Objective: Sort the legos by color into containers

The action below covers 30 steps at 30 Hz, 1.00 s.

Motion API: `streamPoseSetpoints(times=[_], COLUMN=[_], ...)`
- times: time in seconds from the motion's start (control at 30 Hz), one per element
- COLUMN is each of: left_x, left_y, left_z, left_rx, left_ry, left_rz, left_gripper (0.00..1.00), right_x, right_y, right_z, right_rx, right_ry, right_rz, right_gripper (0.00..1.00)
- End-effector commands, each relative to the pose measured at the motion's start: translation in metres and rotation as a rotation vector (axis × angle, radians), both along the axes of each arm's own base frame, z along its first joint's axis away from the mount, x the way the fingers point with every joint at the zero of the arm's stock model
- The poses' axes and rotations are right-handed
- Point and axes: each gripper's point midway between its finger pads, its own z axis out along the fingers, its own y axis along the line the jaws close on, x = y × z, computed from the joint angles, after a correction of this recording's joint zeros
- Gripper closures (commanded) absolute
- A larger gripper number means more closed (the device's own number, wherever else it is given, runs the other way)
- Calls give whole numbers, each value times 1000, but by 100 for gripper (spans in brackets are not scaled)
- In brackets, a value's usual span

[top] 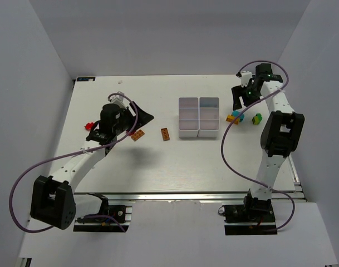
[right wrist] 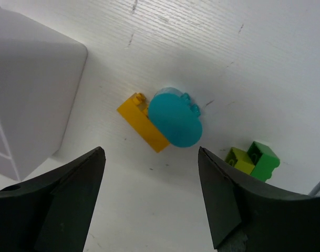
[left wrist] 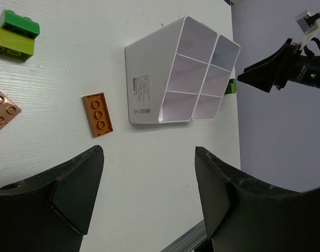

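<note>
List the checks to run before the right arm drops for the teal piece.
1. Right gripper open and empty: ok.
2. Teal piece ahead of its fingers in the wrist view: ok.
3. Teal piece clear of the yellow brick: not ok, they overlap.
4. Whether those two are clipped together: cannot tell.
5. Tray compartments empty, as far as shown: ok.
6. Left gripper open, away from the right side: ok.
</note>
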Motion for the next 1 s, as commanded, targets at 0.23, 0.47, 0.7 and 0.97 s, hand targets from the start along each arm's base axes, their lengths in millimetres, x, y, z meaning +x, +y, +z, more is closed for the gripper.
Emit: streamPoseSetpoints(times=[0.23,0.47,0.7,0.97], left_x=[-7,-12,-9,-12], left_y=[3,5,4,9], left_z=[11,2,5,4], left_rx=[-27,-39,-32,-39], left_ry=[-38,-12,-14,-13], left_rz=[20,31,32,59], left_gripper=[20,20,20,20], right_x=[4,19,39,20], right_y=[-8,-9,-7,-10], right_z=[-27,-27,-47,-70], right_rx=[-196,-189,-198,-219], right_ry=[53,9,52,103], right_rz=[134,94,-51,-45], right_gripper=[11,13,21,28])
